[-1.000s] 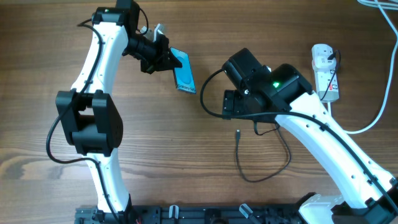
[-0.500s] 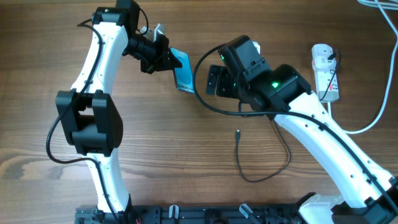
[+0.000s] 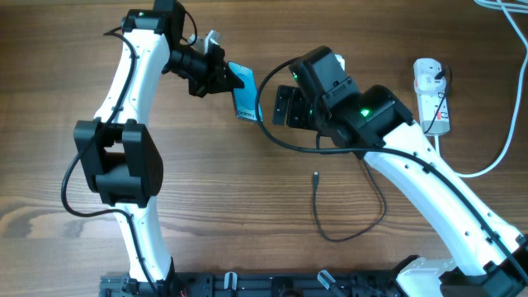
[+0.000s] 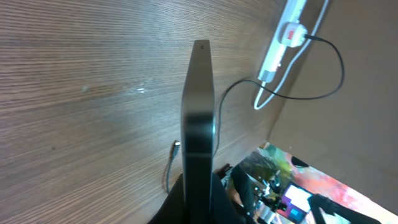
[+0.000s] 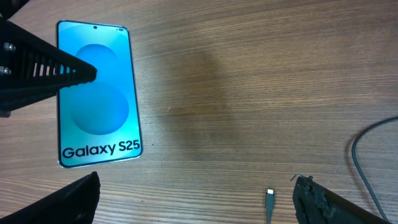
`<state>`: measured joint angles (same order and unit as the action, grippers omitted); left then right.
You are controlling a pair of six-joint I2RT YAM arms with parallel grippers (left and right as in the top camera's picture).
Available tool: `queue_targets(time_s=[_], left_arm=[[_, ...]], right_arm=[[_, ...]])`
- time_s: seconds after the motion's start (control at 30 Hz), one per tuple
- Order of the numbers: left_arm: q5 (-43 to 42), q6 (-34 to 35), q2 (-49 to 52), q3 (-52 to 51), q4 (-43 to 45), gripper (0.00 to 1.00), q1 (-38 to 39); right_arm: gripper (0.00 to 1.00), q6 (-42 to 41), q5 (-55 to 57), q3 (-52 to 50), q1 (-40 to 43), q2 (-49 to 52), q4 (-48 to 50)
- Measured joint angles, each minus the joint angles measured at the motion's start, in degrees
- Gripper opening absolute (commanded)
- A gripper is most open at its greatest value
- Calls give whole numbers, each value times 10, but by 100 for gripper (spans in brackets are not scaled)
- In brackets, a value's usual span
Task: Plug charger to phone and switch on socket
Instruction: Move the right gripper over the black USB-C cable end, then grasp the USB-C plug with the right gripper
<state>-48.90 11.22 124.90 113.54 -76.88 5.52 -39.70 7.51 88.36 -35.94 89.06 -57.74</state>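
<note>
The phone [image 3: 244,93], with a cyan screen, is held by one long side in my left gripper [image 3: 219,77], which is shut on it. In the left wrist view the phone [image 4: 198,118] shows edge-on, standing up between the dark fingers of that gripper [image 4: 199,202]. In the right wrist view the phone [image 5: 96,93] reads "Galaxy S25". My right gripper [image 3: 284,106] hovers just right of the phone, open and empty [image 5: 199,205]. The charger's plug [image 3: 316,176] lies on the table below it, and shows in the right wrist view [image 5: 270,200] too. The socket [image 3: 431,95] lies at the far right.
The charger's thin black cable [image 3: 346,223] loops over the table under my right arm. A thick white cable [image 3: 503,148] runs from the socket along the right edge. The left arm's base [image 3: 195,285] stands at the left.
My right gripper has moved up and left, from above the plug to beside the phone, then held still. The left gripper has shifted the phone slightly.
</note>
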Motion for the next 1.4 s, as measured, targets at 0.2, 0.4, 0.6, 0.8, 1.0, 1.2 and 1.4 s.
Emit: queue_targets(time_s=[0.2,0.4,0.6,0.8,1.0,1.2,1.4], left_arm=[[-20,0,0,0,0,4,0],[-22,19,0,0,2,4,0],[-5,28,0,0,23,4,0],[83,-2,0,0,23,4,0],[-82,-198,0,0,2,4,-14],[-106,-243,0,0,1,4,-23],[-90,-242,0,0,-3,4,-23]], right_arm=[[100,4,-32,0,0,0,9],[99,45,-43,-63,0,15,-19],[95,39,-46,-123,0,30,-81],[100,-1,-50,-213,0,37,-61],[99,-25,-56,-216,44,37,-79],[79,24,-71,-216,61,37,-79],[56,14,-78,-236,61,37,-52]])
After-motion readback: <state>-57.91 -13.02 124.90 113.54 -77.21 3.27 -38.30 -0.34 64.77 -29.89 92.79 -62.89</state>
